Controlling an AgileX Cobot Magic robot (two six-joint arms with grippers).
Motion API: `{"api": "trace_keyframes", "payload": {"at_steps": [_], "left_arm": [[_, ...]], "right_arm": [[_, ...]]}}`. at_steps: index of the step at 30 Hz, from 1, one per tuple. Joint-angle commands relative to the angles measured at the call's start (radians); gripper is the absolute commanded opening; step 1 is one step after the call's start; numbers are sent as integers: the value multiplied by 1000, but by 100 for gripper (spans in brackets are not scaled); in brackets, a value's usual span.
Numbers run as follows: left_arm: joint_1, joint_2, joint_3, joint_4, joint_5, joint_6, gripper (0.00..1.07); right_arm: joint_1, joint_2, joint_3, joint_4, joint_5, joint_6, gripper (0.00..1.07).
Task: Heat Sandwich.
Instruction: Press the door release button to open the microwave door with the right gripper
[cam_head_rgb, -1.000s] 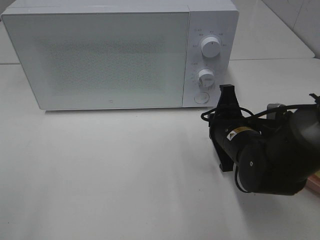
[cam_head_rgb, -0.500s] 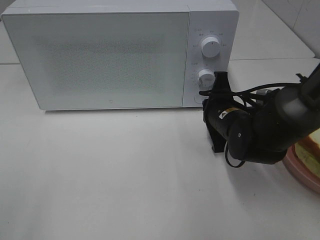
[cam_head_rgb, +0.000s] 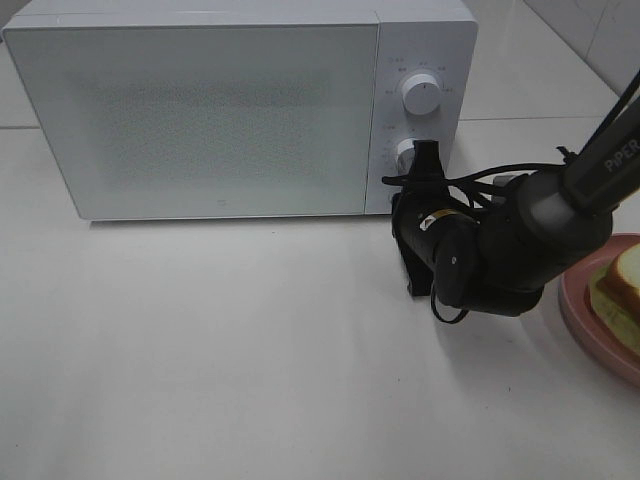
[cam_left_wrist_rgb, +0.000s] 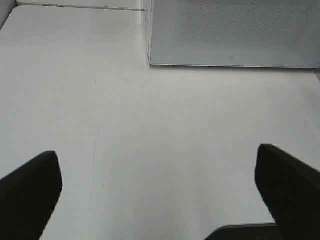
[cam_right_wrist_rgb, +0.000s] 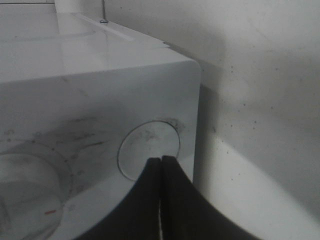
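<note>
Right gripper (cam_right_wrist_rgb: 161, 161): jaws fully closed, tips pressed together, nothing held. In the right wrist view the tips sit at the lower edge of the round button (cam_right_wrist_rgb: 145, 142) on the microwave (cam_head_rgb: 420, 40). I cannot confirm actual contact.

Change noted: over the last second my right arm (cam_head_rgb: 510, 250) has travelled from the lower right of the high view up and left to the control panel. That move has uncovered the plate (cam_head_rgb: 585, 310) at the right edge of the frame.

The sandwich (cam_head_rgb: 625, 285) lies on that plate, well apart from the microwave. The door (cam_head_rgb: 200, 120) is closed.

Judgement: the step in hand is pressing the door release. The sandwich is untouched, so the task is at an early stage.

Left gripper (cam_left_wrist_rgb: 160, 200): fingers spread wide at the lower corners of its view, empty, hovering over bare table (cam_left_wrist_rgb: 150, 125) before the door.

View comparison:
- Only the right wrist view shows the button and the tips against it. In the high view my arm hides the button.
- Only the high view shows the sandwich and plate.
- Only the left wrist view shows the left gripper.
</note>
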Motion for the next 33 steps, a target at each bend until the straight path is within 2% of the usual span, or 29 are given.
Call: {"api": "trace_keyframes", "payload": {"at_steps": [1,19,27,33], "left_arm": [[2,-21,-1,-6,-14,1,98],[2,-15,-1,-6,-14,1,98],[2,-15,-1,-6,-14,1,98],[2,-15,-1,-6,-14,1,98]], "right_arm": [[-2,9,-15,2,-19,-11,0],[-32,24,-34,15,-76,-41,0],[-35,24,-82,14,-74,-51,0],[-42,24,-125,26,-160,-86,0]]}}
